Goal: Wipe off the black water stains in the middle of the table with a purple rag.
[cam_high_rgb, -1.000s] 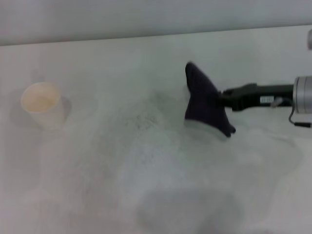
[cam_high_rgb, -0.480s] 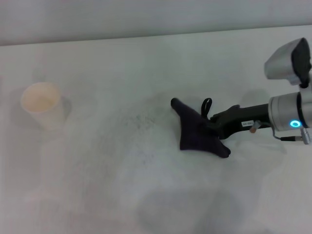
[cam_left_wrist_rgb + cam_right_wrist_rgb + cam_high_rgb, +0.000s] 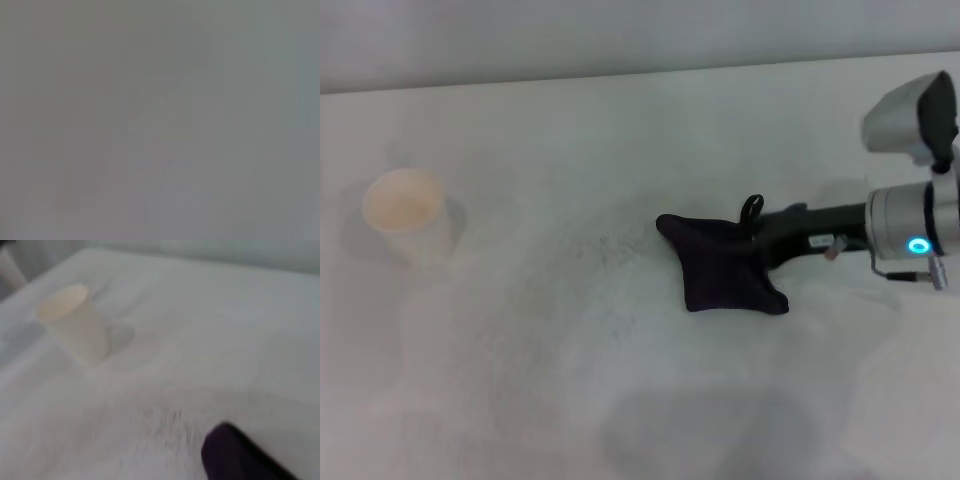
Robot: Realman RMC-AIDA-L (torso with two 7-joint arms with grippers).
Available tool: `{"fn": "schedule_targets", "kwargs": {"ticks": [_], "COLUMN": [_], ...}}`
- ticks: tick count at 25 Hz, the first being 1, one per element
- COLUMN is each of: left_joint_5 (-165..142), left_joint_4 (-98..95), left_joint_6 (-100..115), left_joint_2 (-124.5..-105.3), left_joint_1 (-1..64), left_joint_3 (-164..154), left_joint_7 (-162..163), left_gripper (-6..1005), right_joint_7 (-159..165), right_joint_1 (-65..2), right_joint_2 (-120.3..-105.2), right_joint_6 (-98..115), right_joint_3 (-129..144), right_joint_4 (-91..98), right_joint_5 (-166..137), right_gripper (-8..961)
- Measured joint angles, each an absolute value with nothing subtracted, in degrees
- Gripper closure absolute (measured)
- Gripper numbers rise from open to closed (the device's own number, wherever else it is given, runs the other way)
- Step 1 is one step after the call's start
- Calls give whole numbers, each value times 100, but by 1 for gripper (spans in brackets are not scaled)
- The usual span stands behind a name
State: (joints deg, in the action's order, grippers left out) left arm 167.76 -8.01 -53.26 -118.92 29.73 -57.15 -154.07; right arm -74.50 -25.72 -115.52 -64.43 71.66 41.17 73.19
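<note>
The right tool (image 3: 768, 245) reaches in low from the right edge of the table (image 3: 620, 120), and its dark body ends at the far-right side of the rag (image 3: 722, 262). Its tips are buried in the cloth, so how wide they stand cannot be read, nor whether they are clamped on that edge. The rag lies spread and pressed flat on the table a little right of the middle, 1 corner pointing toward the left edge and its small loop (image 3: 752, 208) standing up beside the tool. Low like this, the cloth rests on the surface with most of its area in contact, which suits wiping.

Just left of the rag is a patch of faint grey specks (image 3: 610, 250). No round black blot shows anywhere; it may sit under the rag or be gone, and the views do not settle which. A paper cup (image 3: 405, 215) stands well apart near the left edge, clear of the wiping path.

The right wrist view catches only 1 dark corner of the rag, cut off. The left wrist view shows plain grey, and the left tool appears nowhere.
</note>
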Motion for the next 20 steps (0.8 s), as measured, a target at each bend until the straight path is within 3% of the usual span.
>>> {"fn": "schedule_targets", "kwargs": {"ticks": [5, 14, 20], "left_joint_5": [16779, 16779, 16778], "left_joint_4": [-799, -800, -800], "left_joint_6": [-5332, -5319, -5306], "left_joint_2": [-11892, -11897, -11909], "left_joint_1": [2966, 2950, 2939], "left_joint_3": [-5713, -5712, -5713], "left_joint_7": [-15407, -15407, -15407], "left_gripper": [116, 116, 116], "right_joint_7": [-8081, -10158, -12553], "right_joint_1": [-2419, -2376, -2396], "right_joint_2": [-11529, -11558, -11579], "right_joint_6": [-6643, -6533, -6571], "right_joint_3": [6837, 5085, 3598], "right_joint_4": [4051, 2368, 1090], "right_joint_5": [8341, 11073, 12189], "right_gripper": [379, 139, 76]}}
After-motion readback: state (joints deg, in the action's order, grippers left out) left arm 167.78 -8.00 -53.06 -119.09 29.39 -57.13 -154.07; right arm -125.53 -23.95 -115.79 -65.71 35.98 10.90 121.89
